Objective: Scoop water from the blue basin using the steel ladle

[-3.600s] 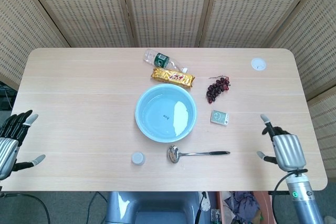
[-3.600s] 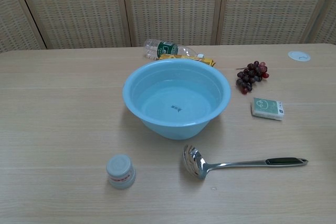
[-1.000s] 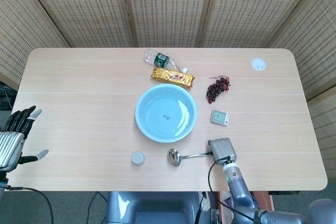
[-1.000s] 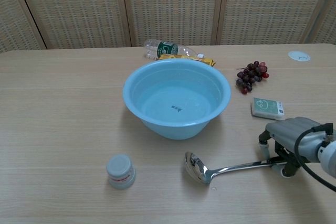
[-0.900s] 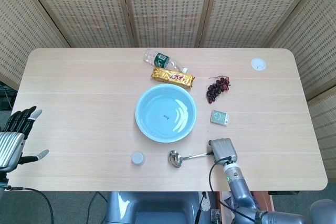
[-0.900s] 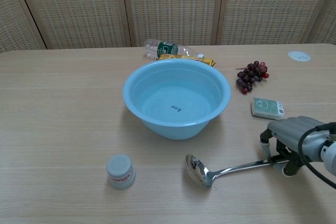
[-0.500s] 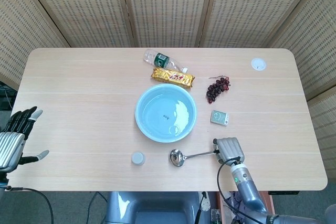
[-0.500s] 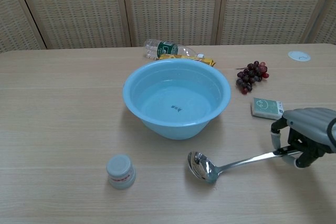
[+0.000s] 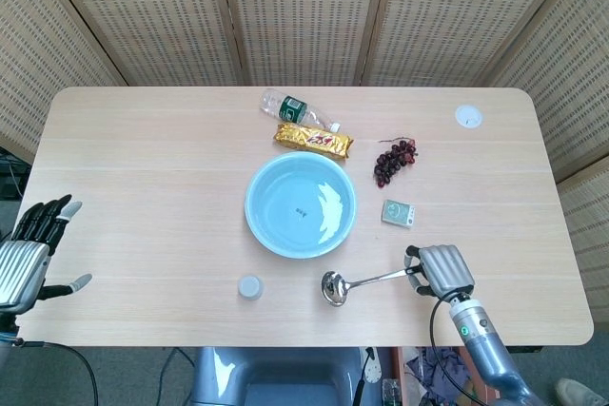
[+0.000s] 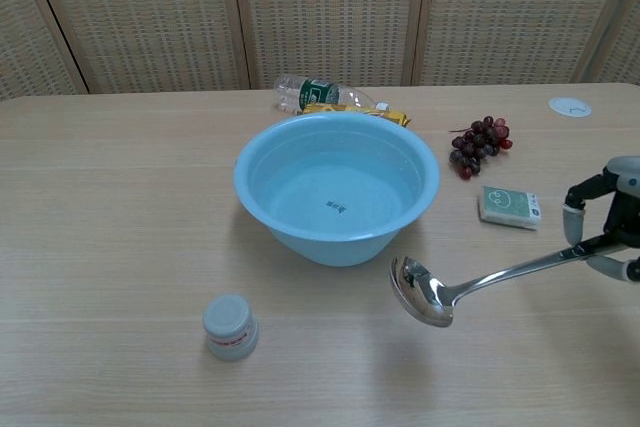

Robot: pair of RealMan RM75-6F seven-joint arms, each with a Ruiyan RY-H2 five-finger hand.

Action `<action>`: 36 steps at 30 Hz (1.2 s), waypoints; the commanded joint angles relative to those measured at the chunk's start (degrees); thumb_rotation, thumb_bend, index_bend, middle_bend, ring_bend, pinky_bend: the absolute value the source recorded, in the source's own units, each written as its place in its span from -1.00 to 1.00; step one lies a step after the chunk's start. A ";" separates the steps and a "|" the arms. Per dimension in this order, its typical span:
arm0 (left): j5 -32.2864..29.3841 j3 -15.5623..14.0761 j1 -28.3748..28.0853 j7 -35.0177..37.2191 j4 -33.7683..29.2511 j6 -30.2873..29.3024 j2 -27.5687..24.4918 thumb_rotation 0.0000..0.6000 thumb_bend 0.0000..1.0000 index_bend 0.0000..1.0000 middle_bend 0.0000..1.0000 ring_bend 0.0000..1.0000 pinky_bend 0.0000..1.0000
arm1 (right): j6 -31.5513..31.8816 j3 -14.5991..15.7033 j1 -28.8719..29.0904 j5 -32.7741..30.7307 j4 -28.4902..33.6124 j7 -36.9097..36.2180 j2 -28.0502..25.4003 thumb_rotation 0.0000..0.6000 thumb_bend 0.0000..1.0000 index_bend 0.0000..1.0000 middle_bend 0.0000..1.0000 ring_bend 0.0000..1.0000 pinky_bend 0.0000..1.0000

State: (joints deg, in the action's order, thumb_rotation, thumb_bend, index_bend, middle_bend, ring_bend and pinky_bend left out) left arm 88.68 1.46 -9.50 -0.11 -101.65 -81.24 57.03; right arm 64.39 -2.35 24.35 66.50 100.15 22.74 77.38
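The blue basin (image 9: 301, 205) (image 10: 337, 187) holds water and stands mid-table. My right hand (image 9: 442, 271) (image 10: 612, 219) grips the handle end of the steel ladle (image 9: 366, 282) (image 10: 470, 287) to the right of the basin, near the front edge. The ladle is lifted off the table, its bowl hanging low just in front and to the right of the basin rim. My left hand (image 9: 29, 252) hovers at the table's left front corner with its fingers spread and nothing in it; the chest view does not show it.
A small white jar (image 9: 249, 286) (image 10: 231, 326) stands front left of the basin. Behind the basin lie a plastic bottle (image 9: 294, 108) and a gold packet (image 9: 314, 140). Grapes (image 9: 393, 160) (image 10: 478, 144), a small green-white box (image 9: 399, 213) (image 10: 510, 206) and a white disc (image 9: 467, 117) sit to the right.
My right hand has moved right and lifted the ladle off the table; the ladle's bowl has shifted right and risen. The left hand has barely moved.
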 commanded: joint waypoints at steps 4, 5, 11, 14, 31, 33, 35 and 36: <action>-0.10 -0.01 -0.02 -0.33 -0.19 0.07 0.00 1.00 -1.00 -1.00 -1.00 -1.00 -1.00 | -0.08 0.04 -0.15 1.34 2.51 -1.31 -2.54 1.00 0.69 0.54 0.81 0.69 1.00; -0.13 -0.01 -0.02 -0.39 -0.19 0.07 0.04 1.00 -1.00 -1.00 -1.00 -1.00 -1.00 | -0.20 -0.31 0.12 1.45 3.27 -1.24 -3.24 1.00 0.69 0.54 0.81 0.69 1.00; -0.23 0.04 -0.14 -0.53 -0.13 0.25 0.15 1.00 -1.00 -1.00 -1.00 -1.00 -1.00 | -1.38 -3.02 2.38 -0.17 7.49 0.66 -6.89 1.00 0.70 0.54 0.81 0.69 1.00; -0.31 0.07 -0.25 -0.56 -0.17 0.44 0.13 1.00 -1.00 -1.00 -1.00 -1.00 -1.00 | -1.64 -4.60 3.70 -1.34 9.15 2.42 -8.35 1.00 0.70 0.54 0.81 0.69 1.00; -1.52 0.37 -1.61 1.50 0.47 2.97 -0.26 1.00 -1.00 -1.00 -1.00 -1.00 -1.00 | 5.09 -18.82 37.62 -47.34 0.42 44.30 0.23 1.00 0.70 0.54 0.81 0.69 1.00; -1.93 0.50 -1.83 1.70 0.66 3.39 -0.21 1.00 -1.00 -1.00 -1.00 -1.00 -1.00 | 6.24 -18.35 40.26 -49.27 -2.87 47.18 2.67 1.00 0.70 0.54 0.81 0.69 1.00; -2.37 0.65 -2.07 1.91 0.64 3.84 -0.31 1.00 -1.00 -1.00 -1.00 -1.00 -1.00 | 6.89 -17.80 41.96 -50.04 -5.35 48.97 4.50 1.00 0.70 0.54 0.81 0.69 1.00; -2.56 0.70 -2.16 2.04 0.59 4.06 -0.40 1.00 -1.00 -1.00 -1.00 -1.00 -1.00 | 7.18 -17.54 42.57 -50.21 -6.43 49.53 5.29 1.00 0.70 0.54 0.81 0.69 1.00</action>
State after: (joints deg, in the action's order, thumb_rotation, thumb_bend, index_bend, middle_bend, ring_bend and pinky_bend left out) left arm 86.19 2.11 -11.59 1.87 -101.04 -77.26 56.67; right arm 69.80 -19.88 64.68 17.97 96.87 69.44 79.82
